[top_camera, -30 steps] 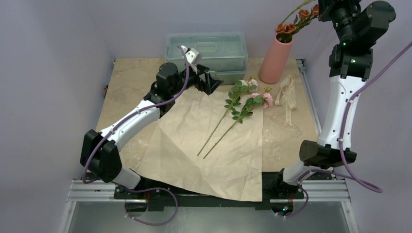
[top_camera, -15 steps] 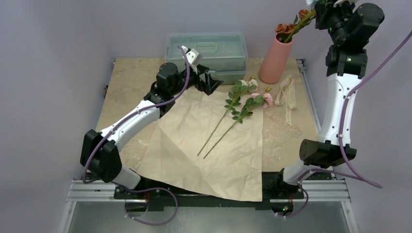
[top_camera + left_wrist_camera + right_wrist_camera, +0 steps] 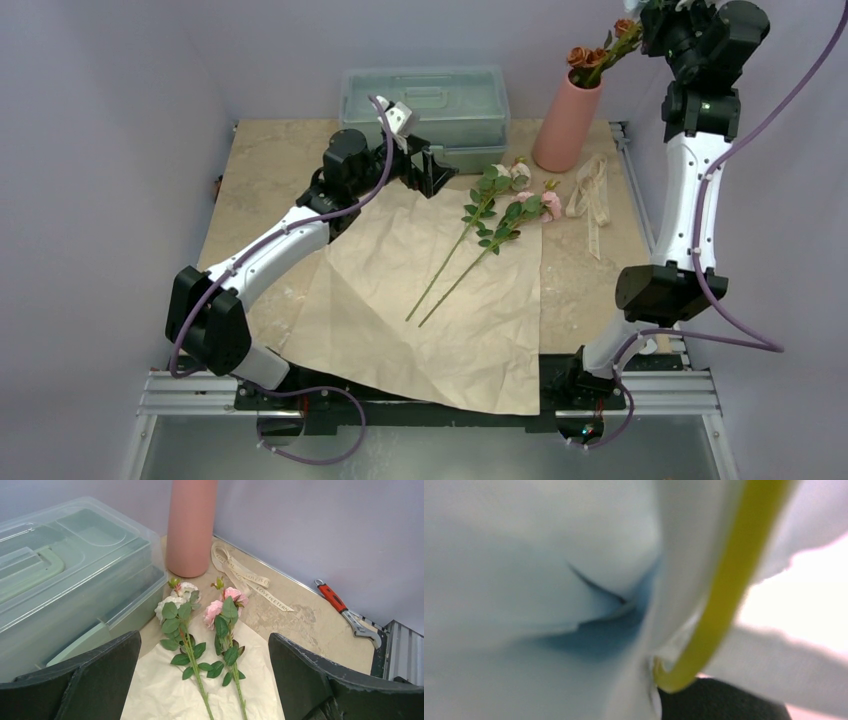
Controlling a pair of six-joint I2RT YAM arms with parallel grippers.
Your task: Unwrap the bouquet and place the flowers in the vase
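Gripping a flower stem (image 3: 608, 47) that leans out of the vase (image 3: 567, 122), right end effector (image 3: 645, 12) is clenched high over the bench (image 3: 265, 165) corner. Left end effector (image 3: 432, 168) spread wide, empty, near two loose flowers (image 3: 505, 225) lying on paper (image 3: 400, 300).

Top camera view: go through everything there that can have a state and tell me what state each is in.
vase: upright, stems in its mouth
flowers in the vase: leaning to the right
wrapping paper: unfolded, spread flat
two loose flowers: lying on the wrapping paper
ribbon: untied, lying loose beside the vase
plastic box: lid on
left gripper: open, empty
right gripper: shut, apparently on a stem of the flowers in the vase
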